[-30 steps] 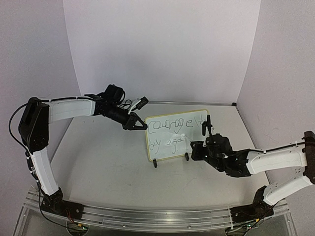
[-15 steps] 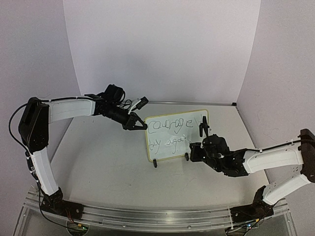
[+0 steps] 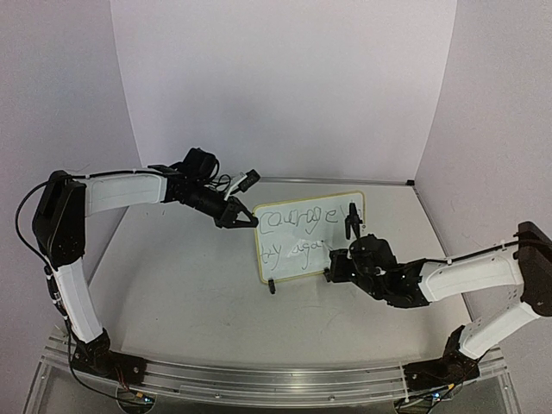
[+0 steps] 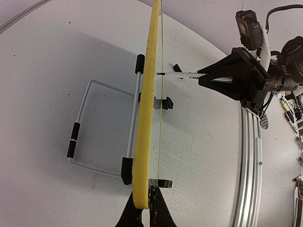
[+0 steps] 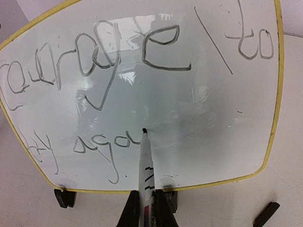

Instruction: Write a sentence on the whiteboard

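Note:
The whiteboard [image 3: 304, 259] stands upright at mid-table on black clip feet [image 3: 272, 287]. The sentence [image 3: 297, 220] reads "courage | to" on the upper line and "try aga" below it [image 5: 94, 61]. My left gripper [image 3: 244, 220] is shut on the whiteboard's upper left rim; the left wrist view shows the jaws [image 4: 146, 208] pinching the yellow edge [image 4: 144, 118]. My right gripper [image 3: 338, 261] is shut on a white marker [image 5: 146, 165]. The marker's tip touches the board [image 5: 208, 109] just right of "aga". The marker also shows in the left wrist view [image 4: 182, 74].
A wire stand [image 4: 85, 123] props the board from behind. A small black piece [image 5: 266, 213] lies on the table right of the board. An aluminium rail [image 3: 259, 375] runs along the near edge. White walls enclose the back and sides.
My right gripper has moved left along the board's lower line with the marker. The left arm and the board have not moved.

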`<state>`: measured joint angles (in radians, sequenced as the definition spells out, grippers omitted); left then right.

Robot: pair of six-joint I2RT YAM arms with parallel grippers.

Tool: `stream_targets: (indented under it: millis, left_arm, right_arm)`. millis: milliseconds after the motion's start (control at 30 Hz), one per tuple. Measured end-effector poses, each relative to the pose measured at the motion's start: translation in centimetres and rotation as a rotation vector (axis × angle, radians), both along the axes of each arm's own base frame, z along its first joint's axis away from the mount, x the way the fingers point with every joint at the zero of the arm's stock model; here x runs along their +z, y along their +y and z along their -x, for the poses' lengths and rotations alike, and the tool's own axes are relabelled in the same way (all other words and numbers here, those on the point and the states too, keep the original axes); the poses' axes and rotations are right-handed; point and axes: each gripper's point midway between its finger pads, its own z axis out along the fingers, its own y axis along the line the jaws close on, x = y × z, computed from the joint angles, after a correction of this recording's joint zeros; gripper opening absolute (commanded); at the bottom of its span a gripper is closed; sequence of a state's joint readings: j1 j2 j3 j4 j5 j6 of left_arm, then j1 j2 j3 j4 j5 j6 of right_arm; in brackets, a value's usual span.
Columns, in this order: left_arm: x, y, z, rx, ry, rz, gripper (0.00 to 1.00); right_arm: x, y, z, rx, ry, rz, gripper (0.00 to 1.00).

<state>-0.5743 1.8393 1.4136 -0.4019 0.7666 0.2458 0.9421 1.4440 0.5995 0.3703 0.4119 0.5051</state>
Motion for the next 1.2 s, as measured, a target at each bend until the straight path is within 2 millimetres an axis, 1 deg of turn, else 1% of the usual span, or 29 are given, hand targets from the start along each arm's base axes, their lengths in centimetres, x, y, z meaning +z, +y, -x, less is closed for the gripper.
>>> stream_targets:
  millis: [267,500,700,833,1033,1100,1200]
  left_arm:
    - [0.0,0.0,0.0,0.002,0.002,0.0,0.0]
    - [0.0,0.0,0.0,0.002,0.002,0.0,0.0]
    - [0.0,0.0,0.0,0.002,0.002,0.0,0.0]
    - [0.0,0.0,0.0,0.0,0.0,0.0,0.0]
    - [0.0,0.0,0.0,-0.001,0.0,0.0,0.0]
    - [0.0,0.0,0.0,-0.001,0.0,0.0,0.0]
    - [0.0,0.0,0.0,-0.001,0.0,0.001,0.0]
  right_arm:
    - [-0.2,0.1,0.0,-0.014,0.014,-0.036,0.0]
    - [-1.6,-0.2,0.6,-0.018,0.051,-0.053,0.0]
    - [-1.6,-0.2,0.7,-0.015,0.053,-0.055,0.0]
    - [-0.8,0.1,1.1,-0.001,0.043,-0.066,0.0]
    - [2.0,0.1,1.6,-0.002,-0.011,-0.112,0.0]
    - [2.4,-0.2,1.6,-0.015,-0.022,-0.113,0.0]
    - [2.3,-0.6,1.5,-0.032,-0.023,-0.097,0.0]
